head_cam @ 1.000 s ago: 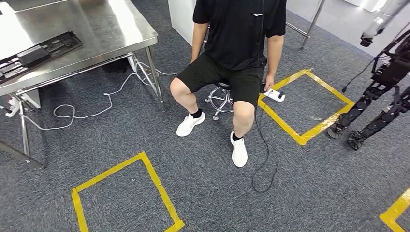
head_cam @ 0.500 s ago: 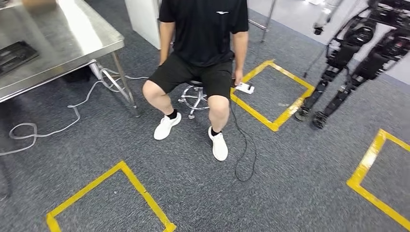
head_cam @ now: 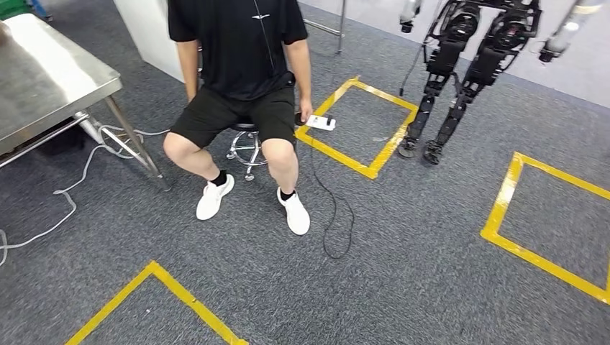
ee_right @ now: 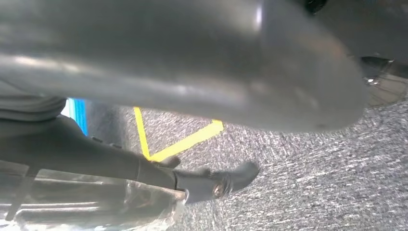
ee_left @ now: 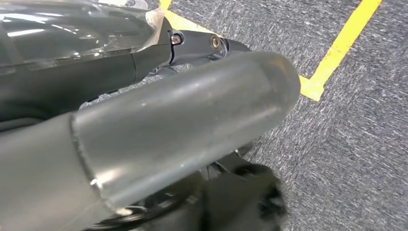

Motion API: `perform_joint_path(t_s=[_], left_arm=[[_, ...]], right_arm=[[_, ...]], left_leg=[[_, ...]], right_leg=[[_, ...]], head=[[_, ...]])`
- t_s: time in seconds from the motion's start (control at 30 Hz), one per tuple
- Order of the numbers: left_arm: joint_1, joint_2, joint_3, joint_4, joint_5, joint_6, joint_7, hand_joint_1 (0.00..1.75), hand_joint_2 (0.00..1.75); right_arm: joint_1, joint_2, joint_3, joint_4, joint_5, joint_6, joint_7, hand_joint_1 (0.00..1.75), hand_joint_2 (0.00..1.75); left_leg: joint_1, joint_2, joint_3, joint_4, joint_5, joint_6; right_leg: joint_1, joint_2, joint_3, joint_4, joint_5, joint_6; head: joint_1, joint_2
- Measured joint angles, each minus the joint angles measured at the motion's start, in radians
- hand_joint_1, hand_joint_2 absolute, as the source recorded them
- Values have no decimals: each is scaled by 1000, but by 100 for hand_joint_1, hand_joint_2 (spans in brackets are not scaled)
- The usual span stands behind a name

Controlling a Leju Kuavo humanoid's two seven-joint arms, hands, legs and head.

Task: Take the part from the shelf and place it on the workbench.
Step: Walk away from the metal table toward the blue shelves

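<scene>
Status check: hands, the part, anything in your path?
Both hands hang over carpet, hold unclear. The clear-wrapped thing beside each is my own arm. Seated person and another robot ahead; steel table at left.

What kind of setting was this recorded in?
Most likely a robotics lab or test floor: yellow tape squares mark grey carpet, another legged robot stands nearby, and a steel workbench sits beside a seated person.

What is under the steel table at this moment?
Under the steel table, grey carpet, a loose white cable and a dark shape by its leg show. The tabletop covers whatever lies further in.
</scene>
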Motion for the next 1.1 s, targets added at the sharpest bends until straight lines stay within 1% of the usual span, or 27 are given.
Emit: perform_joint_path(t_s=[0.03,0.07,0.1,0.13,0.2,0.27,0.33,0.37,0.43,0.47,0.5,0.53,0.57,0.6,0.63,0.7,0.73,0.77,0.8,0.83,0.87,0.9,0.93,1.0,1.03,1.07,1.1], left_arm=[[5,-4,5,0,0,5,-6,0,0],[9,-6,9,0,-6,3,-13,0,0],[11,-6,11,0,-18,-2,-19,0,0],[13,-4,11,0,-33,-10,-25,0,0],[15,1,9,0,-57,-27,-41,0,0],[16,9,2,0,-72,-43,-59,0,0],[12,21,-12,-1,-96,-67,-73,0,0],[8,27,-20,-1,-111,-77,-76,0,0],[-1,38,-40,-1,-133,-95,-72,0,0],[-5,42,-47,-1,-137,-99,-66,0,0],[-8,46,-52,-1,-139,-101,-58,0,0],[-11,49,-56,-1,-139,-101,-51,0,0],[-14,51,-59,-1,-138,-101,-47,0,0],[-16,52,-60,-1,-136,-101,-43,0,0],[-18,52,-61,-1,-133,-100,-42,0,0],[-19,53,-61,-1,-129,-98,-42,0,0],[-18,53,-61,-1,-127,-96,-44,0,0],[-18,53,-61,-1,-125,-93,-45,0,0],[-19,54,-61,-1,-122,-91,-48,0,0],[-19,54,-62,-1,-121,-89,-50,0,0],[-20,54,-62,-1,-119,-88,-52,0,0],[-21,54,-62,-1,-119,-87,-54,0,0],[-20,54,-62,-1,-119,-86,-55,0,0],[-18,54,-62,-1,-119,-84,-56,0,0],[-15,55,-62,-1,-119,-84,-55,0,0],[-13,55,-62,0,-119,-83,-55,0,0],[-12,55,-62,0,-120,-83,-54,0,0]], right_arm=[[0,2,1,0,-7,2,-3,0,0],[3,3,1,0,-14,3,-9,0,0],[6,4,1,0,-21,4,-17,0,0],[10,4,0,0,-26,4,-28,0,0],[16,2,-5,0,-48,5,-42,0,0],[18,-2,-22,0,-77,7,-44,0,0],[25,-9,-49,0,-106,8,-41,0,0],[29,-11,-60,0,-118,8,-40,0,0],[33,-13,-84,0,-137,5,-42,0,0],[33,-13,-93,0,-140,2,-47,0,0],[32,-12,-100,0,-140,-2,-53,0,0],[33,-12,-106,0,-138,-6,-61,0,0],[34,-12,-109,0,-134,-9,-68,0,0],[35,-12,-110,0,-128,-11,-72,0,0],[36,-14,-110,0,-122,-11,-75,0,0],[35,-16,-110,0,-112,-11,-80,0,0],[33,-17,-110,0,-109,-11,-83,0,0],[32,-18,-111,0,-106,-11,-87,0,0],[31,-18,-111,0,-104,-11,-89,0,0],[32,-19,-112,0,-103,-11,-90,0,0],[33,-20,-113,0,-101,-10,-90,0,0],[34,-21,-114,0,-100,-10,-90,0,0],[34,-21,-115,0,-98,-10,-90,0,0],[33,-21,-115,0,-94,-8,-91,0,0],[33,-21,-115,0,-92,-8,-91,0,0],[33,-21,-115,0,-89,-7,-91,0,0],[34,-21,-115,0,-86,-6,-91,0,0]], left_leg=[[1,-7,-24,50,-16,-3],[3,-9,-34,67,-11,-6],[5,-11,-26,46,14,-8],[10,-19,-3,-8,52,-10],[20,-66,45,-134,113,-13],[20,-92,61,-189,126,-8],[11,-70,61,-194,128,8],[9,-58,62,-197,131,18],[9,-33,63,-202,137,34],[8,-18,62,-202,138,38],[8,-2,62,-202,137,40],[7,14,61,-202,137,41],[6,29,61,-202,136,41],[6,43,61,-202,135,40],[6,55,63,-202,133,37],[4,78,70,-201,126,28],[2,88,74,-201,123,22],[-1,97,78,-201,120,16],[-2,106,82,-203,118,11],[-1,117,87,-206,116,6],[1,114,90,-203,111,0],[5,95,87,-188,96,-4],[7,67,73,-153,71,-7],[10,7,15,-26,3,-9],[10,-5,-18,37,-20,-10],[10,-11,-40,73,-25,-10],[10,-13,-46,73,-8,-10]], right_leg=[[1,13,-1,0,1,0],[1,27,-1,1,1,0],[0,41,0,3,1,1],[-1,55,0,6,0,2],[2,81,-8,21,-4,10],[7,104,-27,35,-6,25],[9,121,-42,37,-3,41],[9,111,-48,44,-7,46],[8,61,-79,110,-41,44],[8,34,-109,172,-72,40],[8,20,-143,241,-102,38],[7,14,-170,298,-123,39],[6,10,-182,325,-130,45],[4,5,-171,312,-122,54],[2,-5,-140,259,-101,63],[4,-52,-58,115,-55,72],[8,-69,-31,68,-39,68],[13,-79,-20,46,-32,61],[18,-72,-24,46,-29,53],[18,-59,-23,44,-27,44],[13,-47,-22,41,-25,37],[8,-36,-19,38,-22,28],[2,-25,-15,35,-19,18],[1,-3,-17,34,-17,5],[3,10,-17,34,-16,2],[5,25,-17,34,-17,2],[6,40,-15,35,-17,2]], head=[[0,0],[0,0],[0,0],[0,0],[-1,0],[0,0],[2,0],[2,0],[7,0],[9,0],[11,0],[11,0],[11,0],[11,0],[11,0],[12,0],[12,0],[11,0],[10,0],[9,0],[9,0],[6,0],[3,0],[-3,0],[-4,0],[-4,0],[-4,0]])
